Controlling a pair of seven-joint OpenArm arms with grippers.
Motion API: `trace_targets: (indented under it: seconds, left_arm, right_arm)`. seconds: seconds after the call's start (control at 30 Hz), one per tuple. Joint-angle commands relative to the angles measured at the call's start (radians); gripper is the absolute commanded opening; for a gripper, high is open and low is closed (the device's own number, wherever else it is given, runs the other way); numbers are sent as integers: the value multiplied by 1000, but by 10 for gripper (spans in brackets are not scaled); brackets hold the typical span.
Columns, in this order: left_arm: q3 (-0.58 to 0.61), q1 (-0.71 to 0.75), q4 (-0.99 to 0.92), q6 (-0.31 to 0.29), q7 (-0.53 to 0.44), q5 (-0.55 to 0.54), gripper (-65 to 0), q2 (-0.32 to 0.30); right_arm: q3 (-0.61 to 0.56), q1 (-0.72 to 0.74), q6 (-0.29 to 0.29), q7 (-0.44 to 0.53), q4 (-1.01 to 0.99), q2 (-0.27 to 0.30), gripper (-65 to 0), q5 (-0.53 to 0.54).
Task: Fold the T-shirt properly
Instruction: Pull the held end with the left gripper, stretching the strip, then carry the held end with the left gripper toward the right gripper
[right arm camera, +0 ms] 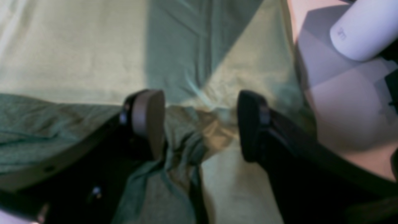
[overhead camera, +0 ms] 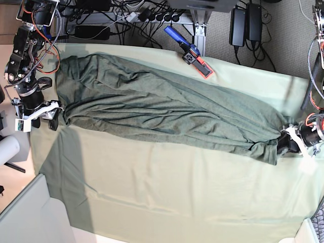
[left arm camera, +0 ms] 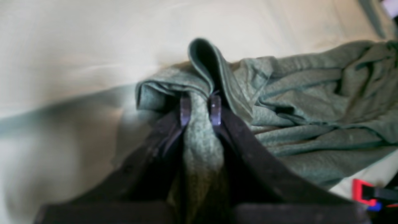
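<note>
Currently, a T-shirt (overhead camera: pixel 167 114) corner at 3 o'clock is clenched by the left gripper (left arm camera: pixel 200 109); at 9 o'clock, the right gripper (right arm camera: pixel 200 124) is spread, w/ nothing grasped.

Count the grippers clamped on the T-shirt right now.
1. The left gripper is shut on a bunched end of the T-shirt. The right gripper is open, its fingers straddling the shirt's other end without clamping it.

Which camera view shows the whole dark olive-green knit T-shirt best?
The base view: the dark olive-green knit T-shirt lies stretched across the table, both ends visible. The left wrist view shows a bunched end pinched in the left gripper and much of the shirt beyond it; the right wrist view shows a blurred end.
</note>
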Motion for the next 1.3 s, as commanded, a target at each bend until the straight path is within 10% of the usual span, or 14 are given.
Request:
trace_targets:
  seconds: [0.0,0.53,0.77,1.27]
  left_arm:
    - [-7,-31,13,-9,-43,2,-650,-26]
    - [11,-113,25,-9,-82,101,-650,-89]
    - [190,-21,360,34,-76,114,-650,-82]
    - [561,3,469,185,-78,529,-650,186]
  right_arm:
    - [9,11,-3,27,13,25,-281,9]
    - [9,13,-3,27,13,25,-281,32]
    - [9,14,-3,28,13,25,-281,32]
    - [9,13,-3,27,13,25,-281,31]
